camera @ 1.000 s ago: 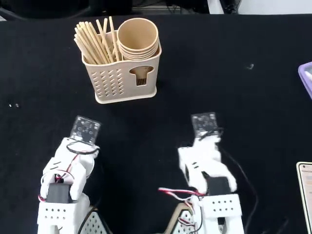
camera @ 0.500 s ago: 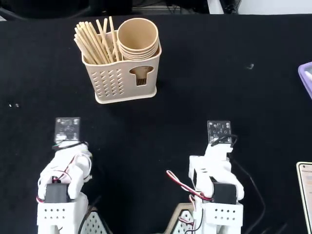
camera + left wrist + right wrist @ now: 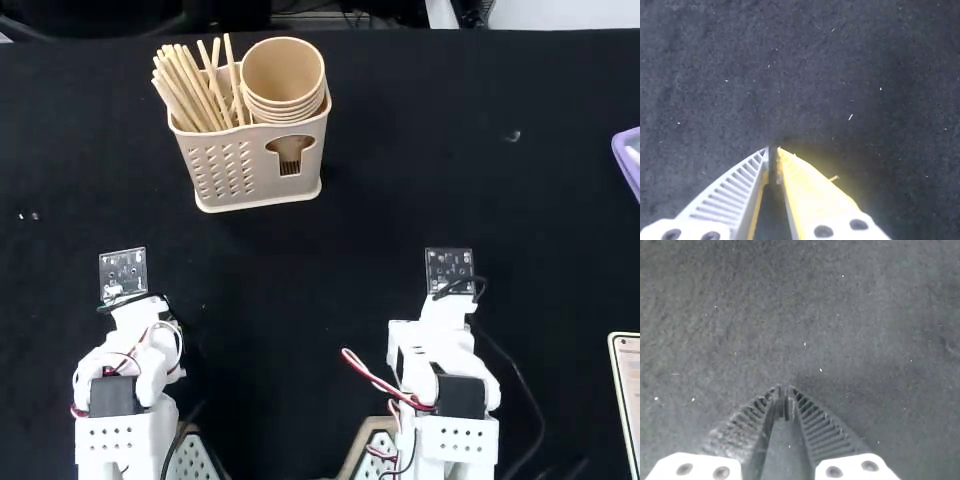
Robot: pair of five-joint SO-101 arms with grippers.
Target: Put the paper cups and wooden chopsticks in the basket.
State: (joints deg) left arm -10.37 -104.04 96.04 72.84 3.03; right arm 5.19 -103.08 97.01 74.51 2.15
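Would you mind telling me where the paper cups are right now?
In the high view, the stacked paper cups stand in the right half of the basket, beside the chopsticks.

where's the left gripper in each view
High: at the tip of the left arm, lower left, beneath its camera board.
Left wrist: the left gripper sits low and centre in the picture, shut.
Right wrist: the shut one low and centre is the right gripper.
Shared landmark: the black cloth.
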